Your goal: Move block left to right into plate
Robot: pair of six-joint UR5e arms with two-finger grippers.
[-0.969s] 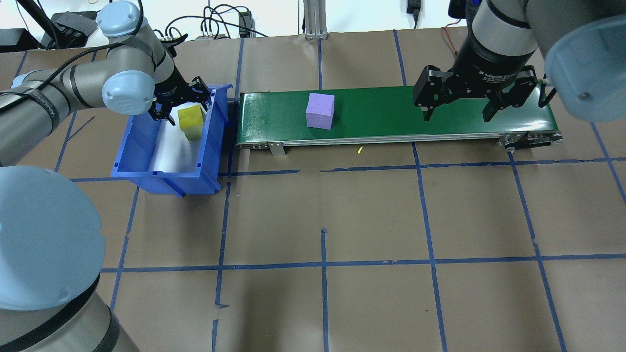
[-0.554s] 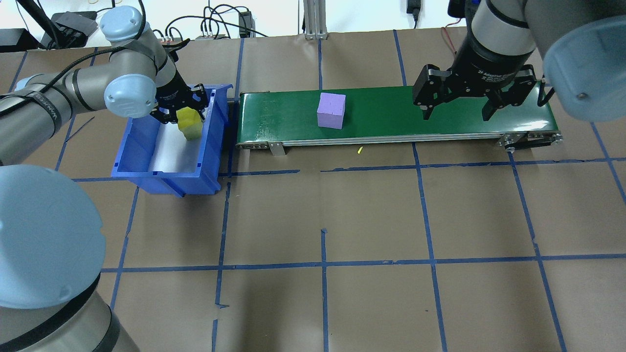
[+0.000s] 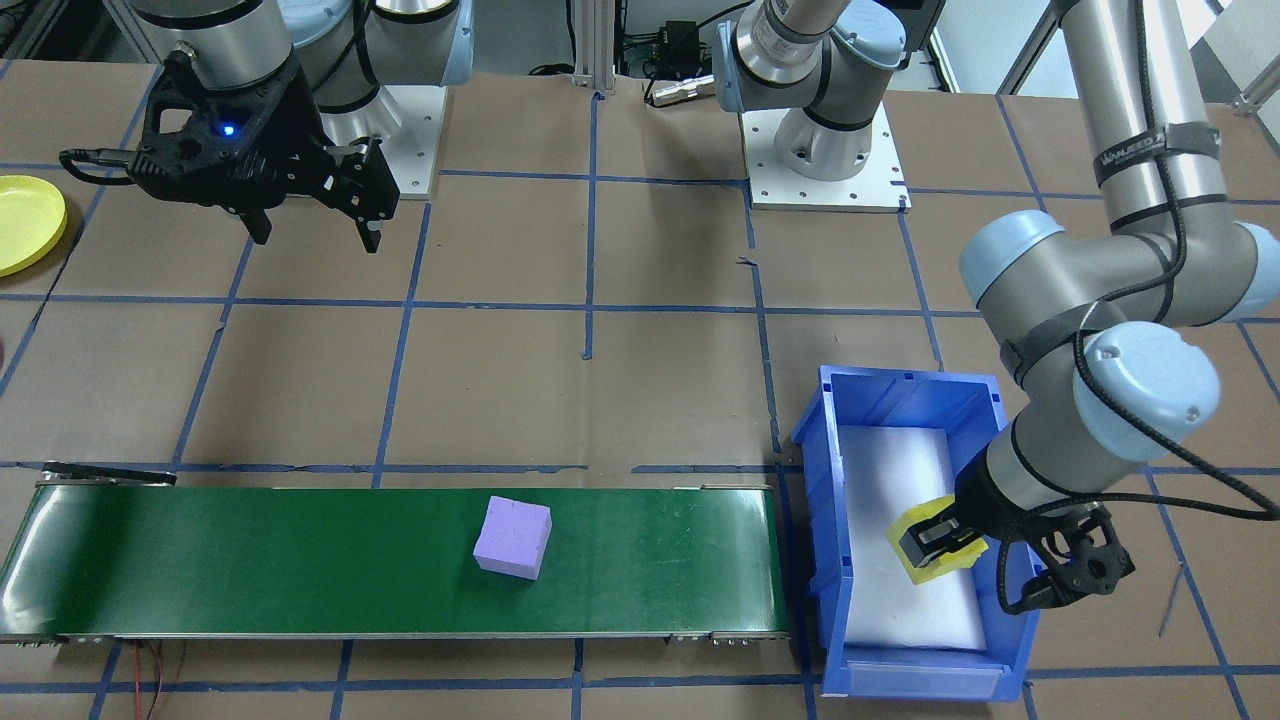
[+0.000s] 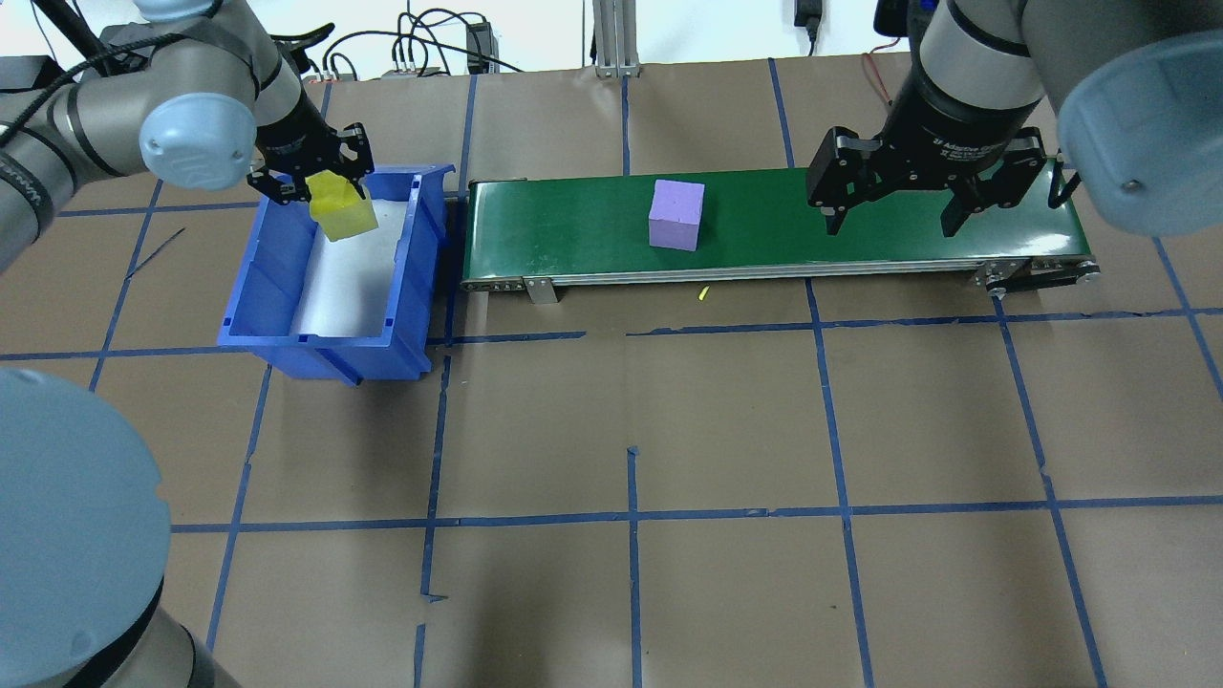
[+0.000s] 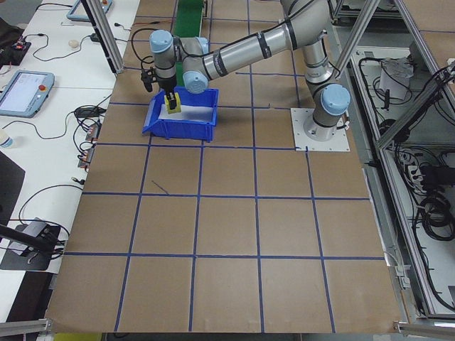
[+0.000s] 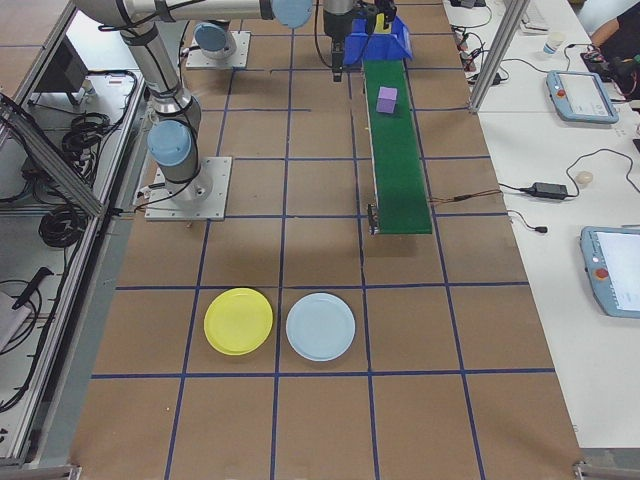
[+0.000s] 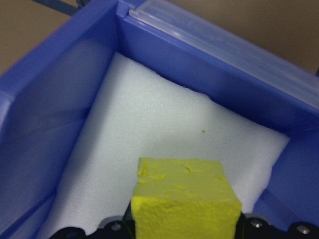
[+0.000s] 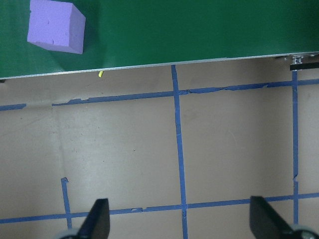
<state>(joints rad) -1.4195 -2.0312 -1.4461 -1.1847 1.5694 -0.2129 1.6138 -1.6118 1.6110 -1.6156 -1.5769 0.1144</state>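
My left gripper's [image 4: 320, 186] fingers are clamped on the yellow foam cube [image 4: 344, 215], one black pad on each side of it — the cube hangs clear of the white foam liner [image 7: 164, 139] inside the blue rectangular plastic bin [image 4: 411, 287], tilted a little. On the right gripper [image 4: 898, 215] the fingers stand spread wide with nothing between them, hovering over the bare table beside the long green conveyor belt [image 4: 764, 234]. A purple foam cube [image 4: 676, 215] sits on that belt near its middle, well apart from the right gripper. The small round yellow plastic plate [image 6: 238, 321] lies on the brown paper-covered table [image 4: 631, 401] just beside a pale blue round plate [image 6: 320, 327] — both well apart from the belt's end.
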